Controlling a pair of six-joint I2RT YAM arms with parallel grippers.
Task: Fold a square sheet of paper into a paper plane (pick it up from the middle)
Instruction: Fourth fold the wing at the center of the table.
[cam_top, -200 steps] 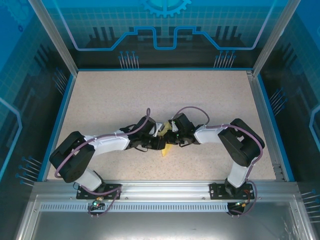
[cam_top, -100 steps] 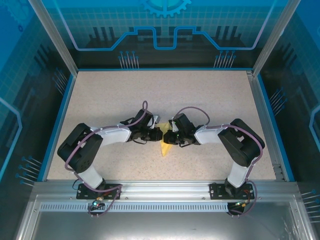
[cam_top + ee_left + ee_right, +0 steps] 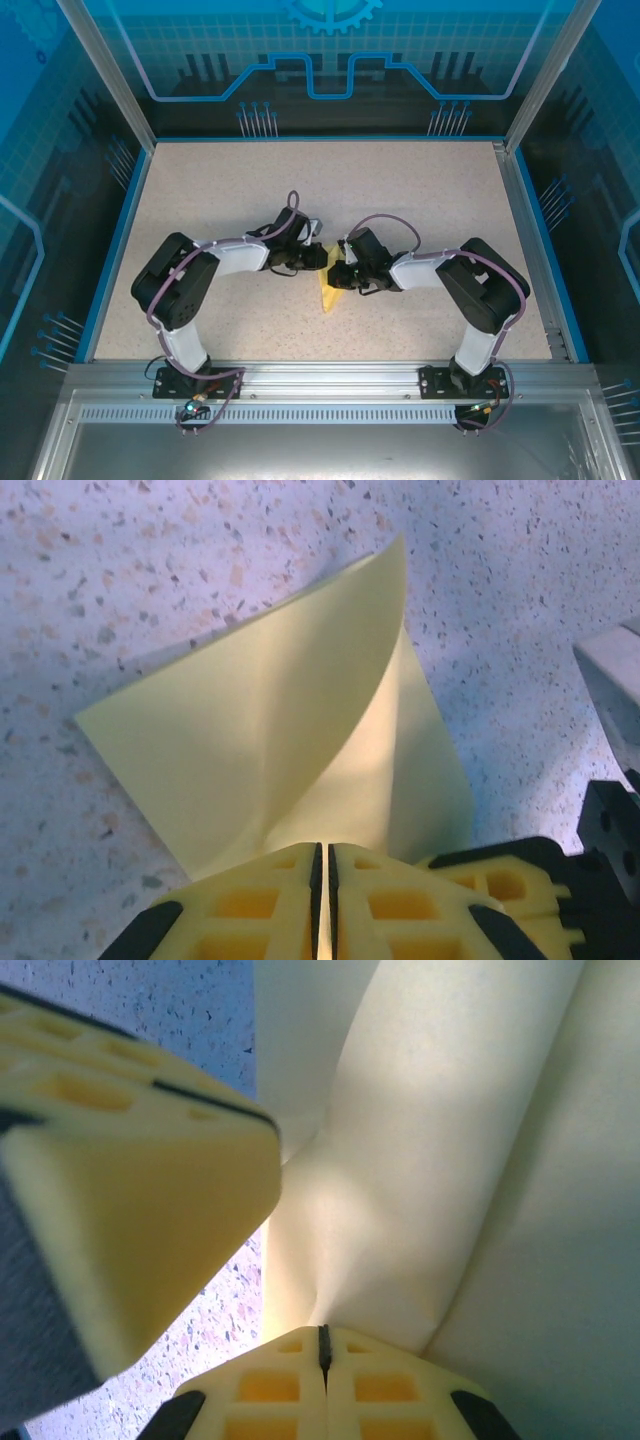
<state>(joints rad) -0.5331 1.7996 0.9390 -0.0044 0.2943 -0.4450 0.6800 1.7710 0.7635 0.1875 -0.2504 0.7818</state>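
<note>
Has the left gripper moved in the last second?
Yes. The left gripper, part open by the square sheet of paper, has moved away from the near metal rail, toward the table's far edge.

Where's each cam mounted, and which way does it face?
Top external: above and behind the bases, looking down on the table; both arms show, left gripper and right gripper tip to tip at the yellow paper.
Left wrist: on the left arm, looking along its part-open fingers at the paper, table behind.
Right wrist: on the right arm, its shut fingers pinching the paper close up.
Shared: every view has the paper.
</note>
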